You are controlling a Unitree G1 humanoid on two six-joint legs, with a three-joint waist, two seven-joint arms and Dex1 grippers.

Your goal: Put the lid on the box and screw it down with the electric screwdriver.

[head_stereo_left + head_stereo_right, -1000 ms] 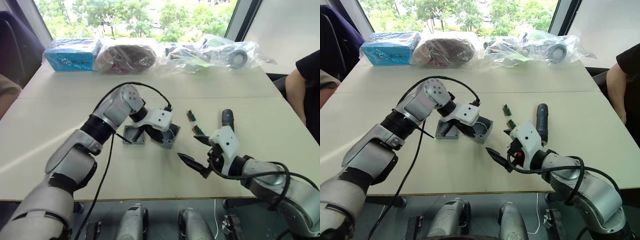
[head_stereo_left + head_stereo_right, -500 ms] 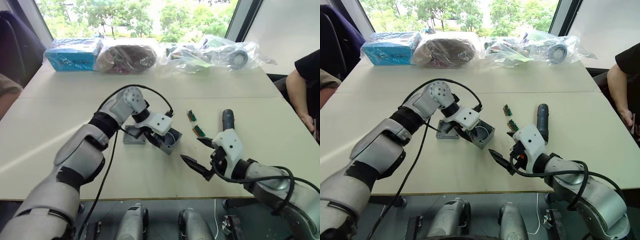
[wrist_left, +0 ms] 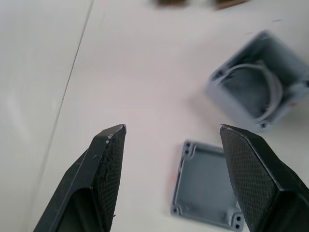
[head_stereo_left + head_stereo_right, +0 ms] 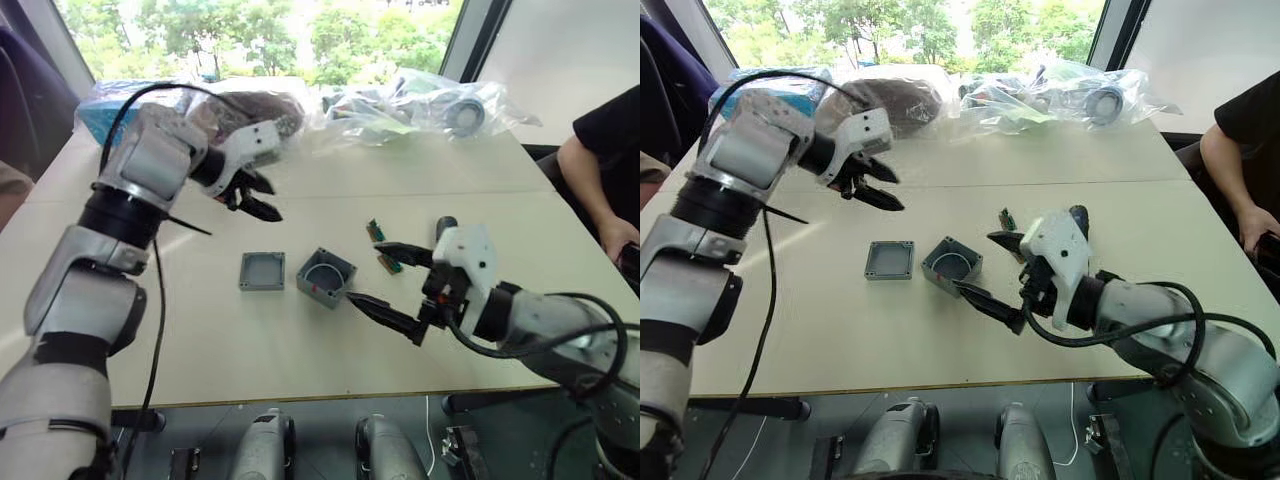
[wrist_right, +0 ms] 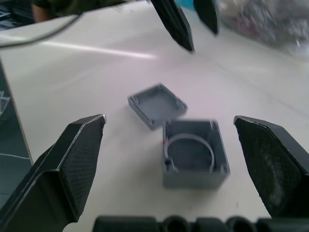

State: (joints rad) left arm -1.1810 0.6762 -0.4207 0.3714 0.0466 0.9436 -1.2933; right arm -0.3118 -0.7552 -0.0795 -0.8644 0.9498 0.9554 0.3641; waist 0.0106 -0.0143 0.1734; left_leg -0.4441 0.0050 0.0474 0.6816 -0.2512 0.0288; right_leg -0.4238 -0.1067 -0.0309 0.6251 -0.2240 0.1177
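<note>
You have the box (image 4: pixel 326 277) sitting open side up near the middle of the surface (image 4: pixel 200 340), white wire curled inside it; the lid (image 4: pixel 262 271) lies flat just to its left, rim up, the two close but apart; your left tool (image 4: pixel 252 195) hangs raised above the surface on the far left side of both, its two black fingers apart and holding nothing; your right tool (image 4: pixel 385 283) hangs raised just right of the box, fingers spread wide and empty, the near finger (image 4: pixel 385 315) pointing toward the box's near right corner without touching it; the electric screwdriver (image 4: pixel 444 229) lies on the surface to the right, mostly hidden behind your right wrist; two small green connector blocks (image 4: pixel 384 246) rest between the box and the screwdriver; plastic bags (image 4: pixel 410 100) and a blue package (image 4: pixel 765 88) line the far edge; a person's arm (image 4: pixel 595 190) shows at the far right
</note>
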